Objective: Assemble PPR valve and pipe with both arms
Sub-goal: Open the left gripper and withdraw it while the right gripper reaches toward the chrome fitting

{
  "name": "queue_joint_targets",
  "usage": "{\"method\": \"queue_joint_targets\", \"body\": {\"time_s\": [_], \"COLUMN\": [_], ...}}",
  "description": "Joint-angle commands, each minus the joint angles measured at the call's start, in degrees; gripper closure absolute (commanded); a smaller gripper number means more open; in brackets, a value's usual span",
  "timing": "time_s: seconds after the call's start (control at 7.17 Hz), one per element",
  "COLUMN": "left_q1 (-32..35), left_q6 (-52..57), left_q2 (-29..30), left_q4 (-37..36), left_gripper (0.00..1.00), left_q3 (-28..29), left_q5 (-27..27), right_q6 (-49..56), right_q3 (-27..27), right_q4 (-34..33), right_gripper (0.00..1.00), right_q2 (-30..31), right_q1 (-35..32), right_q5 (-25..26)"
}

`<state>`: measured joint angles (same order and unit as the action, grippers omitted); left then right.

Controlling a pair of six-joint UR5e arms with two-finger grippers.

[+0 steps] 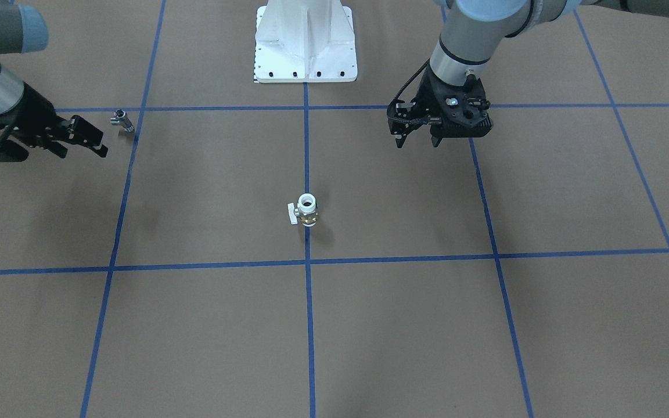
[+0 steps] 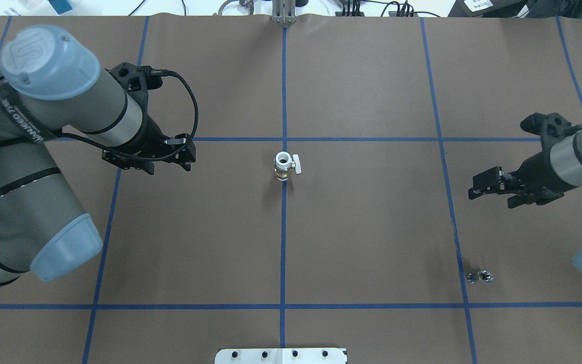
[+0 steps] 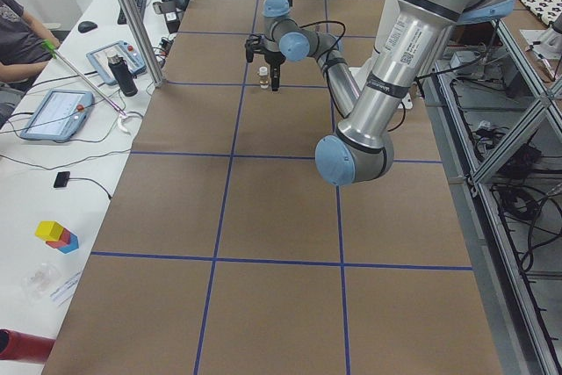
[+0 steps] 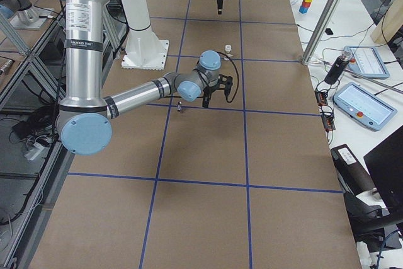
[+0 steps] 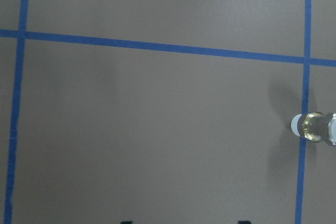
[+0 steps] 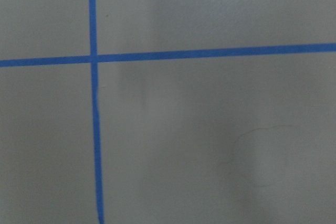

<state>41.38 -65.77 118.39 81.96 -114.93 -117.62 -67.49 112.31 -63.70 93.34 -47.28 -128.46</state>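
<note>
Here the left claw (image 2: 169, 170) hangs above the surface (image 2: 361, 227) with its two fingers spread wide and nothing between them, pointing downward. The right claw (image 2: 473, 187) reaches in low from the other side, pointing nearly straight down, its fingers also parted and empty. Between the two, well apart from both, the PPR valve (image 2: 284, 166) stands upright on the central blue tape line (image 2: 282, 242), one white tube end facing up, the brass-coloured middle below it and its small white handle sticking out sideways. The left wrist camera catches that valve only at the right edge of its view. The pipe (image 2: 480, 277) lies on its side on the right claw's half of the surface, near that claw but not touching it, just beside a blue tape line and closer to the robot's white base pedestal (image 1: 305, 40) than the valve. The right wrist camera shows only brown surface and crossing tape.
</note>
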Motion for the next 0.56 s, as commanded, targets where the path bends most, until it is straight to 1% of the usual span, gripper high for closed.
{"method": "queue_joint_targets", "body": {"time_s": [0.0, 0.14, 0.28, 0.42], "left_q1": [0.4, 0.4, 0.4, 0.4], "left_q6": [0.2, 0.2, 0.2, 0.2], "left_q2": [-0.7, -0.7, -0.7, -0.7], "left_q4": [0.0, 0.0, 0.0, 0.0], "left_gripper": [0.27, 0.27, 0.26, 0.26], "left_q3": [-0.8, -0.7, -0.5, -0.6], "left_q5": [0.0, 0.1, 0.1, 0.1], "right_q6": [-3.4, -10.1, -14.9, -15.5], "right_q3": [5.1, 7.8, 10.6, 12.6], "right_q4": [-0.2, -0.3, -1.9, -7.5], "right_gripper": [0.01, 0.01, 0.02, 0.03], "right_q2": [4.5, 7.8, 8.7, 9.1], "right_q1": [6.3, 8.3, 11.8, 16.5], "right_q5": [5.0, 7.8, 11.0, 18.3]}}
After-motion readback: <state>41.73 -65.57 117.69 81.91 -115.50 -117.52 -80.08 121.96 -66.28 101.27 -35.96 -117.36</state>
